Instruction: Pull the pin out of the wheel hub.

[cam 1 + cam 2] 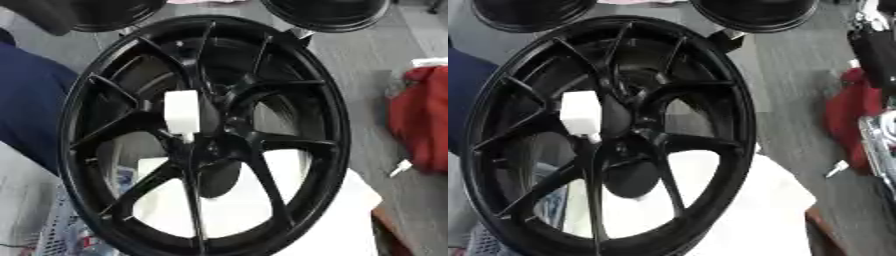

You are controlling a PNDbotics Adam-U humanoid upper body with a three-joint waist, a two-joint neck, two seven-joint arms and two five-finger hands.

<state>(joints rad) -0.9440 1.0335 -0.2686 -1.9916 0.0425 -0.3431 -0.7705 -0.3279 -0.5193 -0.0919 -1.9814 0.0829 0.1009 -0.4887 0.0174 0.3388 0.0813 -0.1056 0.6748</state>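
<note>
Black wheel [206, 135] lies flat, face up, so its middle is easy to reach. White pin [182, 114] sticks out of the hub [210, 145], not pulled yet. I can see only my right hand, at the right edge, and I can't tell the state of either hand.

I see the wheel [206, 135] lying flat at centre, the pin [181, 115] sticking out of its hub [210, 142] just left of the middle, two more rims [754, 12] behind it at the far edge, and a robot arm [878, 100] at the right.
</note>
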